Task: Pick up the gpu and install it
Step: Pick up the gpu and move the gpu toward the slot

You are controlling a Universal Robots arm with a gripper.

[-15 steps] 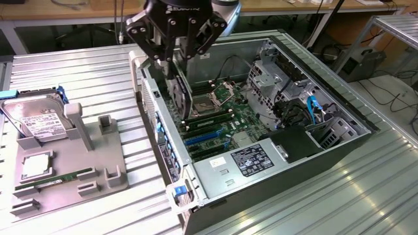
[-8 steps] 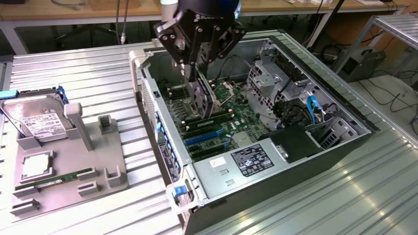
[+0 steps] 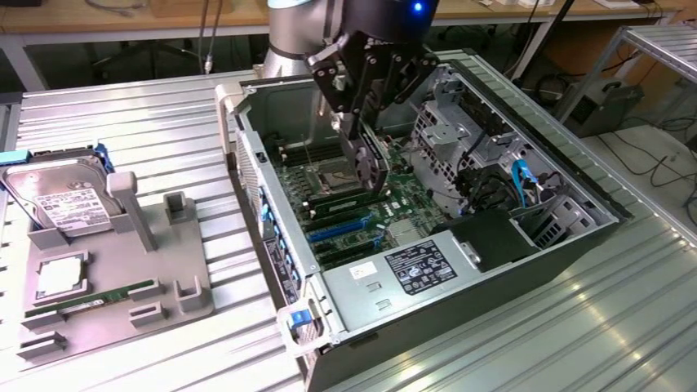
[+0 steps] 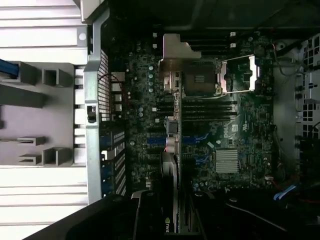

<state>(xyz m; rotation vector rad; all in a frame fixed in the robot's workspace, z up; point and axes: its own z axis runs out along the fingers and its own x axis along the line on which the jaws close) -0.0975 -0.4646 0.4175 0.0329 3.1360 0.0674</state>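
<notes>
Exterior view: the claw (image 3: pixel 364 147) hangs above the open computer case (image 3: pixel 544 245), which lies on its side on the ribbed metal table (image 3: pixel 142 122). Its fingers are closed on the gpu (image 3: pixel 376 175), a thin dark card held on edge. The card's lower edge is well above the motherboard (image 3: pixel 403 204), between the processor socket (image 3: pixel 332 175) and the blue slots (image 3: pixel 338 230). The card does not touch the board. Toward the exterior view's left, well apart from the case, a grey holder (image 3: pixel 136 212) stands on the table. It carries a hard drive (image 3: pixel 55 200) with a white label and a narrow green memory stick (image 3: pixel 93 299).

Wrist view: the gpu (image 4: pixel 170 172) runs away from the camera, edge-on, with a pale green logo on its near face. Its far end is over the motherboard (image 4: pixel 250 130) past the blue slots (image 4: pixel 156 141). The processor socket (image 4: pixel 200 80) lies beside it, with its metal retaining frame swung open. A small finned heatsink (image 4: pixel 227 161) sits to one side of the card. Outside the case wall (image 4: pixel 95 100) part of the grey holder (image 4: pixel 30 95) shows.
</notes>
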